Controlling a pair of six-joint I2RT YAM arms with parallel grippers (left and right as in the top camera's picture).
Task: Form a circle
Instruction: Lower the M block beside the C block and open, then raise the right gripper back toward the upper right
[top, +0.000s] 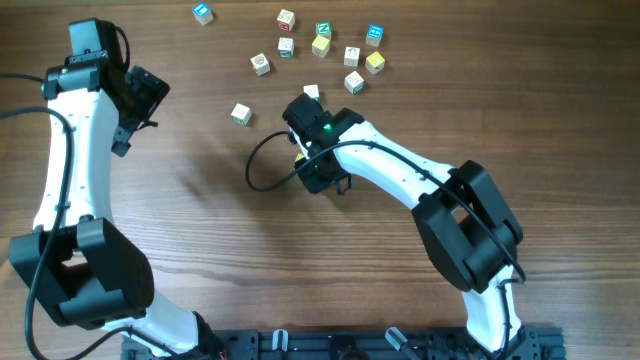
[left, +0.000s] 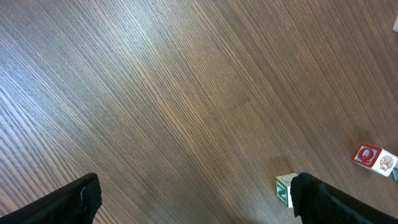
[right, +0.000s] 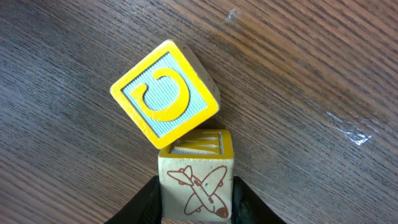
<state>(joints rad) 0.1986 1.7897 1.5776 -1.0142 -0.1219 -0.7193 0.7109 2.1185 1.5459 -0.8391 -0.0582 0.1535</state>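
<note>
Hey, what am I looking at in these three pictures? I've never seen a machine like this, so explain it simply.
These are two robot arms at a wooden table. One picture looks down from above; the other two come from a small camera on each wrist. Little letter cubes lie scattered at the top of the overhead picture. The left pincer is open and empty over bare wood, a green-edged cube beside one finger. The right pincer grips a cube with an airplane drawing; a yellow C cube sits tilted just ahead, apparently touching it.

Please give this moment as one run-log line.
left jaws: open | right jaws: shut on airplane cube | C cube: askew, touching airplane cube
</note>
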